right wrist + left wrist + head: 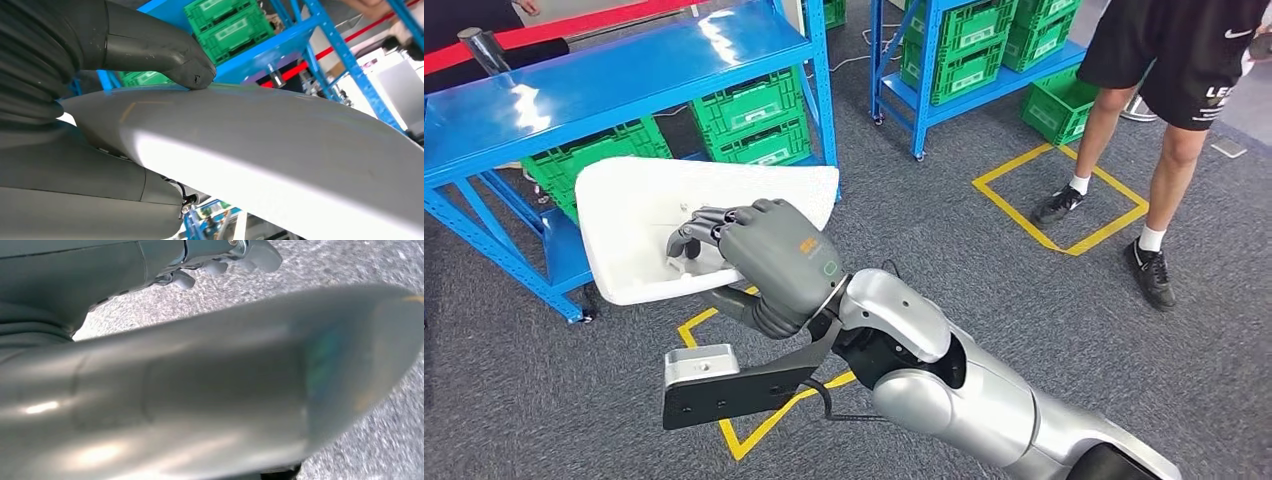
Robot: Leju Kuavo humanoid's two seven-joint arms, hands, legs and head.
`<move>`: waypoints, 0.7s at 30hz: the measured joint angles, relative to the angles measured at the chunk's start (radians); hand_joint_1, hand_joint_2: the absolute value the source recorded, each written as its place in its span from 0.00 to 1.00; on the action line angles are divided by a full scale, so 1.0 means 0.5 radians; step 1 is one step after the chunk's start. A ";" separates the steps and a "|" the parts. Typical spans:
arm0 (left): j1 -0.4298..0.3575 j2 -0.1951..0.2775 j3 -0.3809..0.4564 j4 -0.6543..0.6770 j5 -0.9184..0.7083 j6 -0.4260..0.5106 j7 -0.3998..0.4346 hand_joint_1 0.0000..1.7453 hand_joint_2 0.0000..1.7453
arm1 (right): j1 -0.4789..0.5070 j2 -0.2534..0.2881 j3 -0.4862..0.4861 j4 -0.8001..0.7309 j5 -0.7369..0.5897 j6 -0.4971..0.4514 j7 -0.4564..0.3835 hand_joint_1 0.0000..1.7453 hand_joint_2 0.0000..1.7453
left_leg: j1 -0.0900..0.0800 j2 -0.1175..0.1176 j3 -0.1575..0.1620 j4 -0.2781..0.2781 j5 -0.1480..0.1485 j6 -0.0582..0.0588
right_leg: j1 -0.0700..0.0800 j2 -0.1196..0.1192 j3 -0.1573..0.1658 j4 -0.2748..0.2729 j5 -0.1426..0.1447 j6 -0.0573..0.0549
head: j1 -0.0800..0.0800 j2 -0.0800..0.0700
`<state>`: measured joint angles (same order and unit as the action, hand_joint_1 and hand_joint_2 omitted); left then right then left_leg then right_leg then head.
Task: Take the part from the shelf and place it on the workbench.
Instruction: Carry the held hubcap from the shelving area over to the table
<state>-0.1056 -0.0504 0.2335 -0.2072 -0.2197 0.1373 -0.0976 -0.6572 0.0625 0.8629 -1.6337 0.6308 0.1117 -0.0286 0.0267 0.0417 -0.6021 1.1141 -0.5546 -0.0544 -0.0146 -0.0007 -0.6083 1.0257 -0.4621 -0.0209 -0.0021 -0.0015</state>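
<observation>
Gripping the white part (639,215) in my right robot hand (764,262), I am holding it centre-left of the frame, before the blue shelf (574,95); my left robot hand's (70,285) state I cannot tell

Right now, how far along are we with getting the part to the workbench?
Done: the white part is off the blue shelf and carried above the carpet. In hand: the right hand grips its edge, thumb pressing one face. The left wrist view also shows a grey panel close by, too blurred to judge any grip. Left: reaching the workbench and setting the part down.
</observation>
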 joint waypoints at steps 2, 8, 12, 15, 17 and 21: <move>0.006 -0.001 0.000 0.001 0.000 0.000 0.002 0.00 0.00 | 0.003 0.000 0.000 0.004 0.000 0.000 -0.002 1.00 1.00 | -0.004 -0.060 -0.117 0.266 -0.123 0.003 | 0.007 0.039 -0.009 0.001 0.007 -0.012 | -0.002 0.000; 0.008 0.004 0.000 0.002 0.000 -0.001 0.002 0.00 0.00 | 0.013 0.000 0.000 0.013 0.000 0.000 -0.001 1.00 1.00 | -0.022 -0.187 0.060 -0.078 0.077 0.069 | 0.024 0.175 -0.026 0.009 0.029 0.000 | -0.001 0.000; 0.006 0.002 -0.001 0.002 0.002 -0.004 0.003 0.00 0.00 | 0.013 0.000 0.000 0.014 0.000 -0.003 -0.004 1.00 1.00 | -0.031 -0.198 0.109 -0.188 0.103 0.092 | 0.008 0.248 -0.053 0.002 0.059 0.053 | -0.002 0.000; 0.004 0.000 0.000 0.001 0.004 0.001 0.003 0.00 0.00 | 0.014 -0.001 0.000 0.015 0.000 -0.006 -0.007 1.00 1.00 | -0.018 -0.121 0.109 -0.215 0.131 0.124 | 0.020 0.143 -0.121 0.128 -0.023 0.081 | 0.012 0.000; 0.014 -0.001 0.000 0.002 0.004 0.002 0.003 0.00 0.00 | 0.023 -0.001 0.000 0.016 0.000 -0.009 -0.011 1.00 1.00 | -0.022 -0.068 0.102 -0.214 0.135 0.132 | 0.020 0.048 -0.234 0.379 -0.158 0.095 | 0.024 0.000; 0.035 -0.006 0.000 0.004 0.009 0.002 0.001 0.00 0.00 | 0.059 -0.006 0.000 0.015 0.000 -0.012 -0.027 1.00 1.00 | -0.022 0.043 0.094 -0.206 0.132 0.129 | 0.006 -0.003 -0.215 0.415 -0.130 0.107 | 0.024 0.000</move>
<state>-0.0882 -0.0536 0.2335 -0.2053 -0.2151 0.1385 -0.0969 -0.6280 0.0597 0.8629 -1.6259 0.6310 0.1057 -0.0420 0.0157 0.0632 -0.5553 1.0111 -0.4885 0.0100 -0.0114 -0.0025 -0.7159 1.2331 -0.5272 0.0325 0.0101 -0.0015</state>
